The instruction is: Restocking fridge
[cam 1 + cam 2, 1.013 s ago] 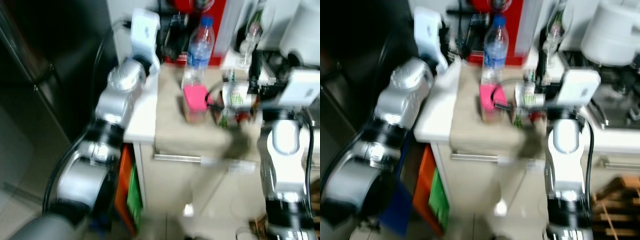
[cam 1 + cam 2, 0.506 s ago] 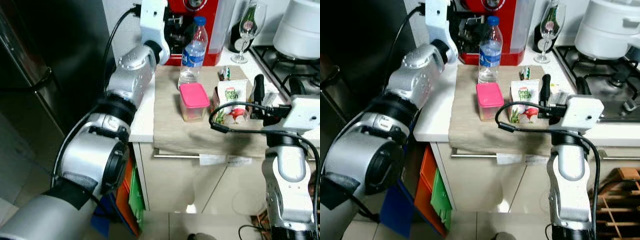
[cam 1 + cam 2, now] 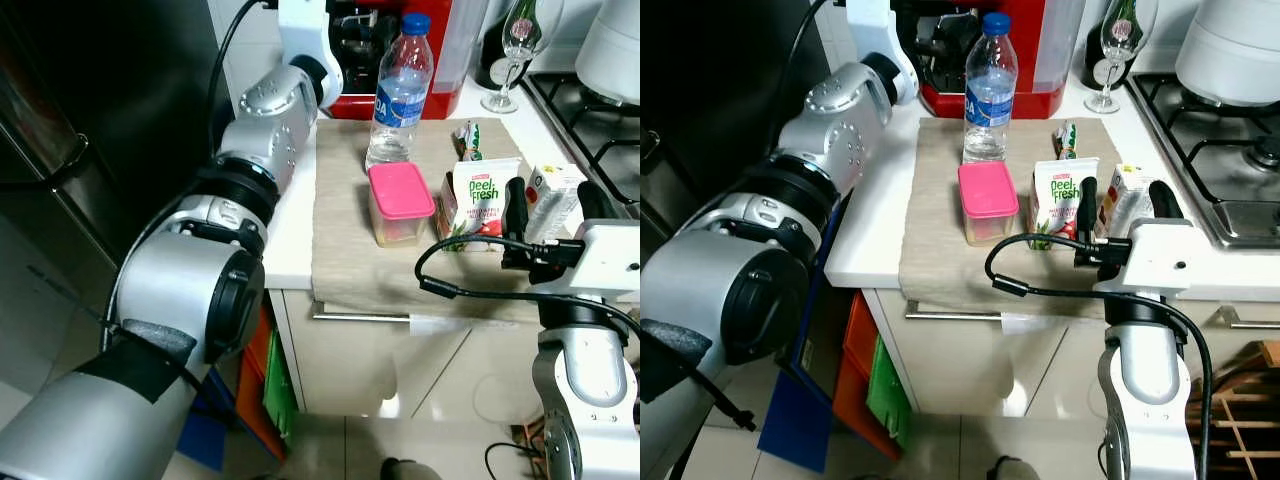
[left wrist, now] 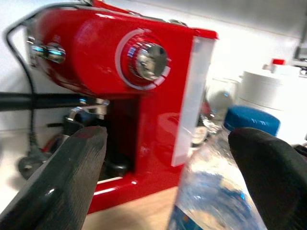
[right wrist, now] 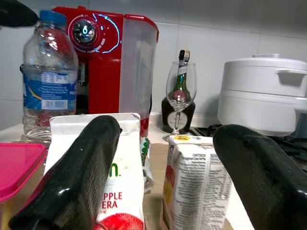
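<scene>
Right gripper (image 3: pixel 1118 199): our fingers stand apart around the small carton (image 3: pixel 1126 199), not yet touching it.
Left gripper (image 4: pixel 168 163): our fingers are spread wide, raised beside the water bottle (image 3: pixel 398 92), in front of the red coffee machine (image 4: pixel 124 62).
Groceries: bottle, pink-lidded box (image 3: pixel 398 203), juice pouch (image 3: pixel 480 196) and carton all stand on the cloth (image 3: pixel 345 240) on the bench (image 3: pixel 290 240).
Progress: we judge nothing is stocked yet; every item is left to carry.
</scene>
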